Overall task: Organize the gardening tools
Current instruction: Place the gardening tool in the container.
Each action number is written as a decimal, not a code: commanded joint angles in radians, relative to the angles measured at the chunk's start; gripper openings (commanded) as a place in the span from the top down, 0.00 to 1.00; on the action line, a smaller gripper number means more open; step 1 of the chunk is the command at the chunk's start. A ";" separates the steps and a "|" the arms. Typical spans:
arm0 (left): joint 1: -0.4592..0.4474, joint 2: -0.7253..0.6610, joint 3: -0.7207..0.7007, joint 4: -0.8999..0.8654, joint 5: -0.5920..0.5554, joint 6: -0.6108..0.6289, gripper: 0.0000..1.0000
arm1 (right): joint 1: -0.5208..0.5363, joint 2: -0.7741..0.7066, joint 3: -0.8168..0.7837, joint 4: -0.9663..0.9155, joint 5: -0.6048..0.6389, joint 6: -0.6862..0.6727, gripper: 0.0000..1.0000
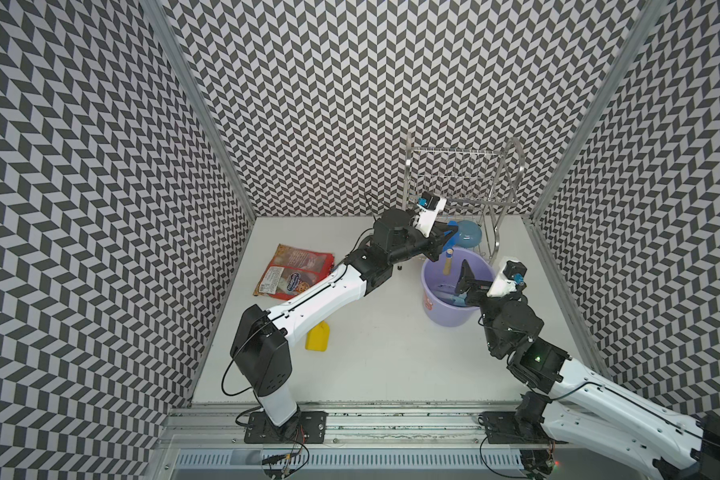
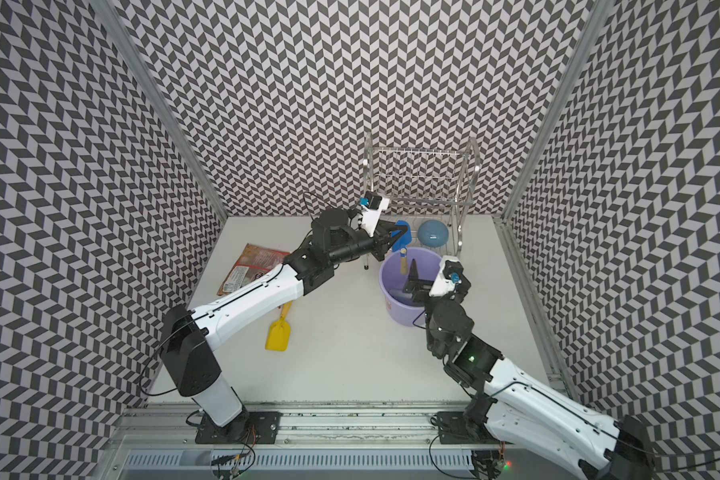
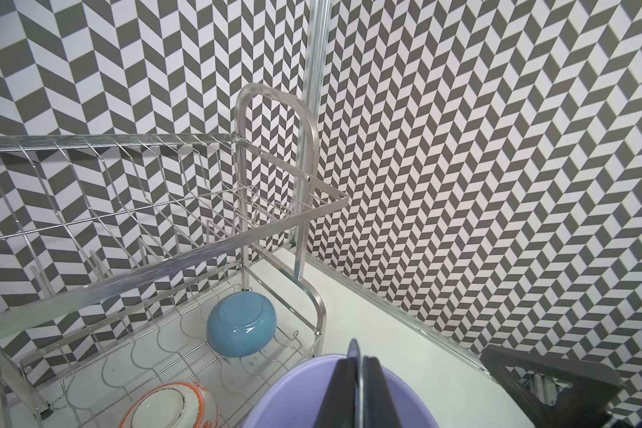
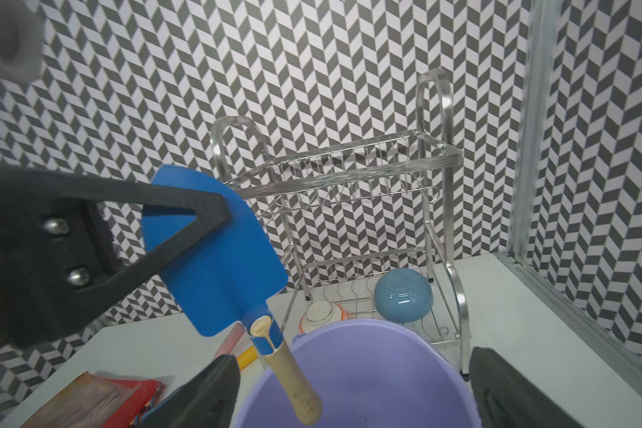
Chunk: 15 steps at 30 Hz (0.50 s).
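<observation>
L gripper clamps dark blue plastic trowel by blade, beige handle pointing down into lavender plastic bucket. R gripper jaws wide, empty, over bucket.

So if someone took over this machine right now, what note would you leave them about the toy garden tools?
Left pincer: shut on the dark blue trowel, by its blade, handle hanging into the lavender bucket.
Right pincer: open, empty, over the bucket.
Done: something pale blue lies in the bucket.
Left: release the trowel, then the yellow spade on the table by the left arm, plus a pink handle and a yellow handle showing beside the bucket.
</observation>
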 commanded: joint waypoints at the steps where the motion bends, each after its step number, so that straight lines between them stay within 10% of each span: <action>1: -0.020 0.023 -0.033 0.094 -0.067 0.071 1.00 | -0.020 -0.001 0.031 -0.087 0.056 0.089 0.00; 15: -0.041 0.115 -0.124 0.185 -0.166 0.150 1.00 | -0.043 0.030 0.064 -0.333 0.171 0.304 0.00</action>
